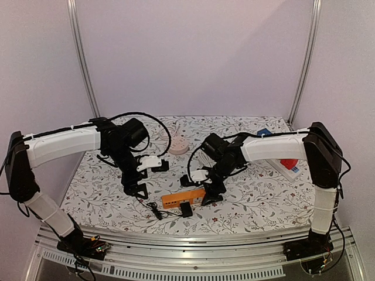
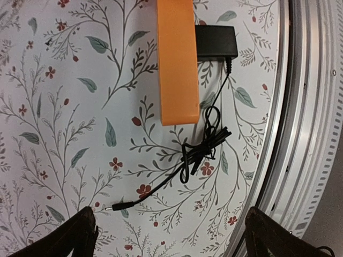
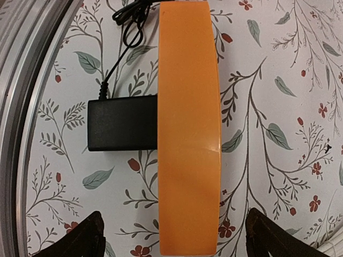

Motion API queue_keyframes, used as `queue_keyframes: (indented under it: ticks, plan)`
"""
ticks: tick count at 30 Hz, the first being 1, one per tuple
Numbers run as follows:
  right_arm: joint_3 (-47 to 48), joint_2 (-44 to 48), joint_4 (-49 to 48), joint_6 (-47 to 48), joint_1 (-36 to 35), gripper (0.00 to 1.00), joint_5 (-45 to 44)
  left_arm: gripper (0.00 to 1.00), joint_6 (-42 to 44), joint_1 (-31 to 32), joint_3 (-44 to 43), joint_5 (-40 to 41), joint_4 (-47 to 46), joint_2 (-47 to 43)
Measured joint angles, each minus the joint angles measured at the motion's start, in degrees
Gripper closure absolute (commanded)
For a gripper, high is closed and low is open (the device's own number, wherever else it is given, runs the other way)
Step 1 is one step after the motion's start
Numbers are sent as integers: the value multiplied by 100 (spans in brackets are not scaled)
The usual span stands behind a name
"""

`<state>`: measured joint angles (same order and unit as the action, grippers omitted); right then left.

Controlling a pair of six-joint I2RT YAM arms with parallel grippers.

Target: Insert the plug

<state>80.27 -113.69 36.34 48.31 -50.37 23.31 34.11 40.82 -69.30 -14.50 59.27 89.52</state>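
Black adapter plug (image 3: 122, 124) against orange power strip (image 3: 188, 123), both arms empty.
Near the counter (image 1: 105, 202) edge, the plug butts the strip's long side, with its thin cable (image 2: 206, 142) bundled just beside. The left fingers (image 2: 80, 235) are spread wide and hold nothing. The right fingers (image 3: 88, 238) are spread wide to either side of the strip.

Orange strip (image 2: 176, 59) cut by top edge; adapter (image 2: 215, 43) partly hidden behind it.

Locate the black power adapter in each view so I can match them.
Top external: power adapter low centre, near the front edge.
Left wrist: power adapter top, right of centre.
Right wrist: power adapter left of centre.
Shared landmark: the orange block it touches.
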Motion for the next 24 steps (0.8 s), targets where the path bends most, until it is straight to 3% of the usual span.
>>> queue_keyframes:
  ticks: [5,9,18,24]
  plan:
    - [85,-186,-66,-140,0,23,-22,4,0,-160,72,0,-2,-153]
    - [188,-343,-74,-330,0,50,-22,4,-2,-164,85,-26,-4,-153]
    - [422,-570,-111,-671,28,69,111,4,26,-164,85,-94,2,-153]
    - [446,-621,-74,-918,221,75,584,4,44,-164,85,-155,15,-153]
